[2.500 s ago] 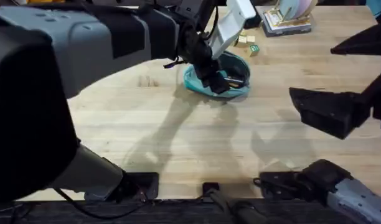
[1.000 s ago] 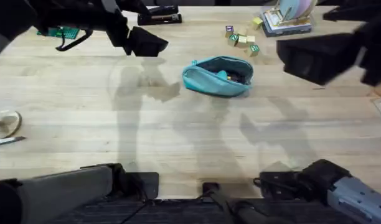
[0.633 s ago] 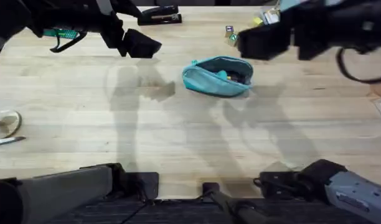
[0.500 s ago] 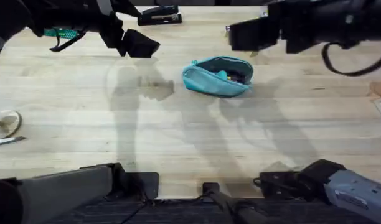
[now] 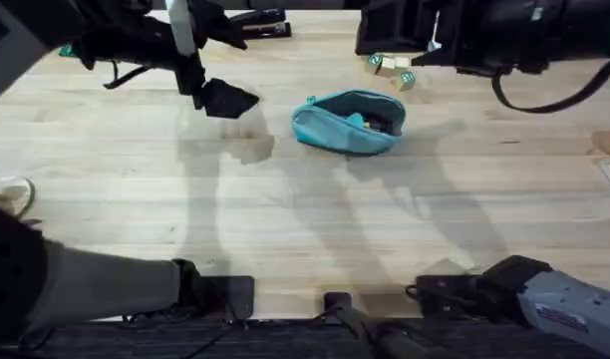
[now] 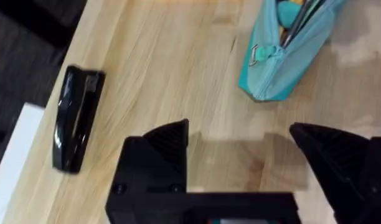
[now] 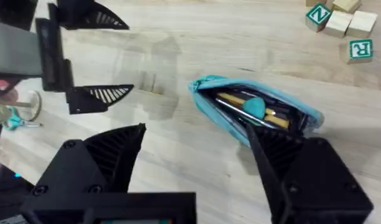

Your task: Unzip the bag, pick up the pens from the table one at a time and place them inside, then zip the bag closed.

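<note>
Teal pencil pouch (image 5: 348,122) lies on the pale wooden desk (image 5: 285,219), toward the far middle of the overhead view. Its zipper is undone and the mouth gapes upward. Inside, my right wrist camera shows a dark pen (image 7: 240,112), a yellowish pencil-like stick and a small teal object packed lengthwise. The pouch rests flat on the desk, touched by neither of my arms.

My left gripper (image 5: 225,97) hovers above the desk to the left of the pouch, well apart from it. Its two black fingers are spread wide with nothing between them, as my left wrist camera shows (image 6: 240,162). In that same view the pouch's closed end and a small zipper pull (image 6: 260,53) appear beyond my fingers.

My right gripper (image 7: 197,155) is also spread wide and empty, raised above the desk with the open pouch seen between and beyond its fingers. In the overhead view my right arm (image 5: 484,30) shows as a large dark shape reaching across the far edge, above and just right of the pouch.

A black stapler (image 5: 260,22) lies at the far edge of the desk, behind my left gripper. Wooden letter blocks (image 5: 390,68) sit just beyond the pouch. A roll of tape (image 5: 11,194) rests at the left edge.
</note>
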Controlling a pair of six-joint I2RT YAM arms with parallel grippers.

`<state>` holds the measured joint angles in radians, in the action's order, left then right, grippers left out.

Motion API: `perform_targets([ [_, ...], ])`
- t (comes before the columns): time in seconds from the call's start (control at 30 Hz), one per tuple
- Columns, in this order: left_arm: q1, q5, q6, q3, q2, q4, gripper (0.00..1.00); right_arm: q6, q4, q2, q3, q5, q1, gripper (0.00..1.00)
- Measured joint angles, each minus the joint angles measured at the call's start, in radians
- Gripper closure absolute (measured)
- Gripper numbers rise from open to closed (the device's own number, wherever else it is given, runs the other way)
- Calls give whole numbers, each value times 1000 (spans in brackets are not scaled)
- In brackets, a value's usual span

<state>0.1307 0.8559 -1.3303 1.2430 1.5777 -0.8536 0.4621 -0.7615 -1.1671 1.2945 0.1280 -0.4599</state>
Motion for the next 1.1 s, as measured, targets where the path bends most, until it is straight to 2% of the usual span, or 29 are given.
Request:
perform_targets([
  [0.2, 0, 101, -110, 0, 99, 2, 8, 22, 49, 0, 0, 0, 0, 4],
  [0.33, 0, 140, -138, 0, 165, 4, 8, 35, 113, -11, 0, 22, -4, 4],
  [0.53, 0, 155, -152, 0, 221, 5, 8, 26, 217, -80, 0, 55, -52, 4],
  [0.77, 0, 164, -156, 0, 224, 5, 7, -21, 277, -207, 0, 64, -112, 4],
  [1.1, 0, 170, -156, 0, 224, 5, 7, -75, 323, -360, 0, 55, -128, 4],
])
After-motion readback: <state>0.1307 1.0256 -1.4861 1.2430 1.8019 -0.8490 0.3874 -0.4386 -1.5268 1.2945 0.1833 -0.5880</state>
